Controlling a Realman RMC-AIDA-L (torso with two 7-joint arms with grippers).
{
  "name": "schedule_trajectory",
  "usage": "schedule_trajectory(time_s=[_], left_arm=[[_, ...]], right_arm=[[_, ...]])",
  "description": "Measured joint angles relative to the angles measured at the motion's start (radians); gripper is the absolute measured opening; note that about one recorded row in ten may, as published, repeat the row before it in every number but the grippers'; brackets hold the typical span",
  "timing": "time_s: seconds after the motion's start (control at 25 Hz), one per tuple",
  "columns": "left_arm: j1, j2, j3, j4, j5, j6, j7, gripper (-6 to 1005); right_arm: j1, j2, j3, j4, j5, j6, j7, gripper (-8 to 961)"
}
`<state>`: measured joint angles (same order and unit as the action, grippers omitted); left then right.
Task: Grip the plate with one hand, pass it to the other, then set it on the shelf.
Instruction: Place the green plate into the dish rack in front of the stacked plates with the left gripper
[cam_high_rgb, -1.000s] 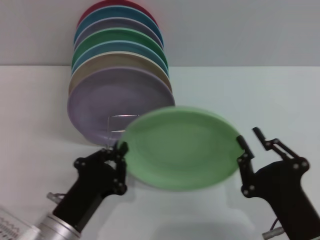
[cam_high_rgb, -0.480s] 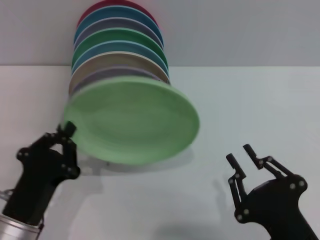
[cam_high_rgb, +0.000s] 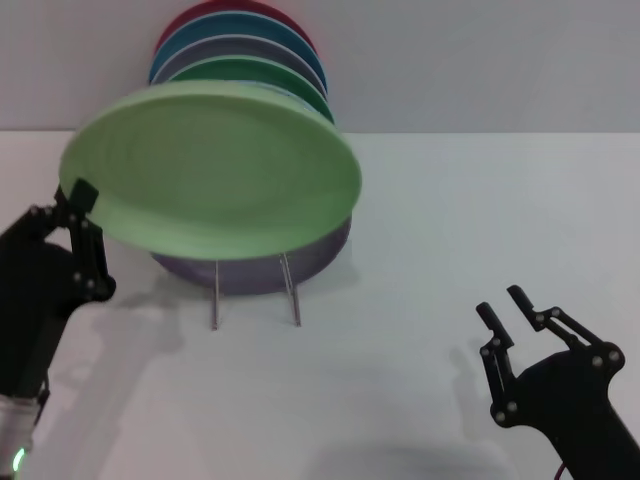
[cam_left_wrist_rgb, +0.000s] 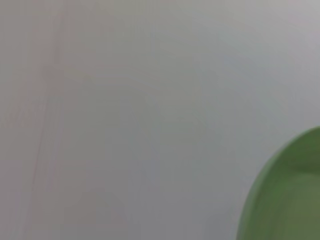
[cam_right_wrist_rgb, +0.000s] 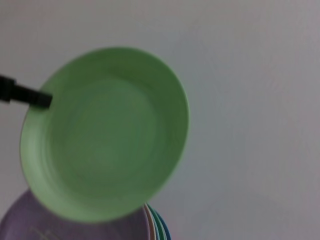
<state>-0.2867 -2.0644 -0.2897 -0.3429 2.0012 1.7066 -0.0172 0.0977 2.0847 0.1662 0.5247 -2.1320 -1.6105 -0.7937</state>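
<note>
- The left gripper (cam_high_rgb: 80, 195) is clamped on the plate's (cam_high_rgb: 212, 170) left rim; the plate is in the air, in front of the stacked plates (cam_high_rgb: 255, 55), and it hides most of them.
- Of the shelf (cam_high_rgb: 253, 290) only two wire legs show.
- The right gripper (cam_high_rgb: 505, 308) is low on the right, fingers apart, holding nothing.
</note>
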Motion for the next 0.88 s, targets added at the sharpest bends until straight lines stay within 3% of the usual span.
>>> schedule_trajectory(time_s=[0.4,0.88], left_arm=[[-0.091,-0.003,-0.036,0.129,-0.006,-0.04,0.007,35],[-0.083,-0.007,-0.031,0.135,0.001,-0.133,0.008,48]], right_arm=[[0.02,-0.001,0.028,-0.003,0.033,0.02,0.0,223],[0.035,0.0,0.092,-0.003,0.054,0.03,-0.008,223]])
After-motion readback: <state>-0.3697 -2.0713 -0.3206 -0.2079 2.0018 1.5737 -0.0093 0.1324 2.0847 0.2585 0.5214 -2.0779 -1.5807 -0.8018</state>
